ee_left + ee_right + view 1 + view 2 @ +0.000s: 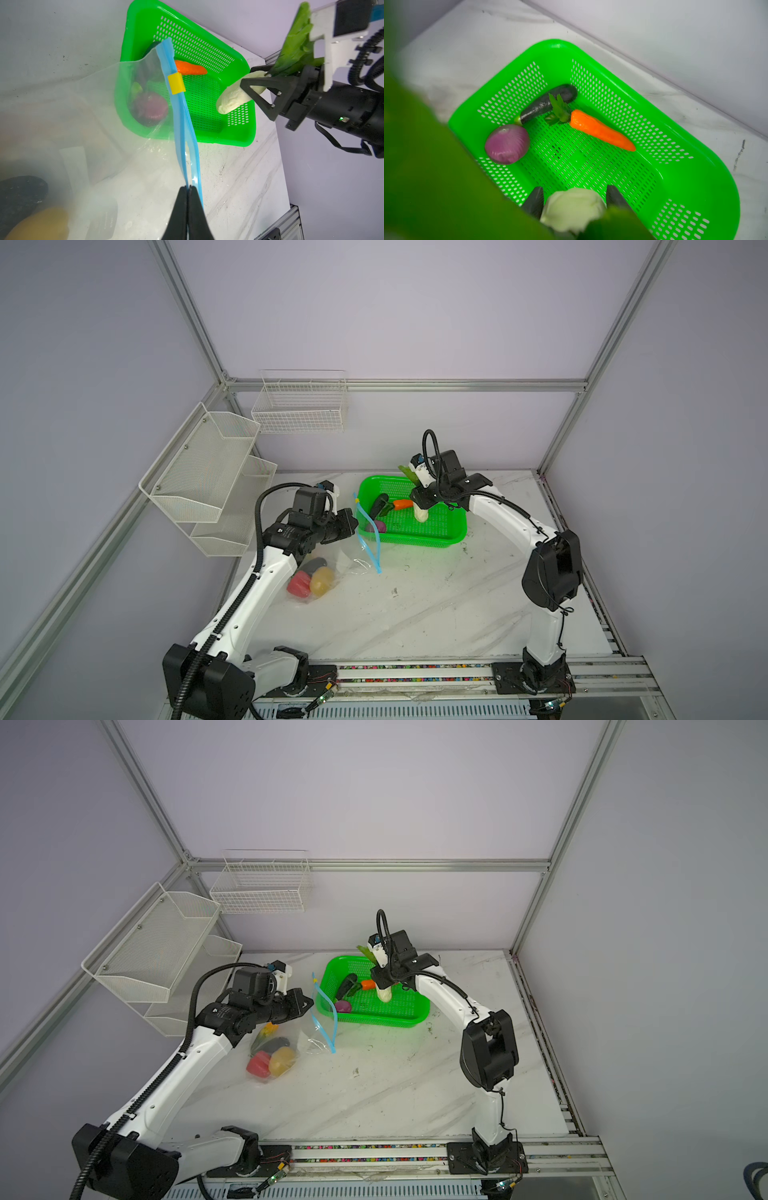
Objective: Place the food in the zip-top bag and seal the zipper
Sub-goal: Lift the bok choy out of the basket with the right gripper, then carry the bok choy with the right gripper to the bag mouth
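Print on the left arm's black wrist housing (220,1011) is showing as small white marks (too small to read). The left gripper (188,188) is pinching together on the zipper (180,128), holding that blue edge of the zip-top bag (345,560) raised just beside the left rim of the green basket (453,531), with the yellow slider (176,84) sitting further along the strip. The bag is lying left of centre in both top views, and a red pepper (299,585), a yellow potato (322,580) and a dark piece (313,564) are resting inside it, partly under the left arm. The right gripper (575,199) is clamping the white radish (232,99), tilted, above the basket. A carrot (600,129), a purple onion (507,144) and a dark eggplant (548,106) are lying on the basket floor. The basket is sitting near the back wall, and the table (415,614) is lying bare across the lower centre and right of both top views.
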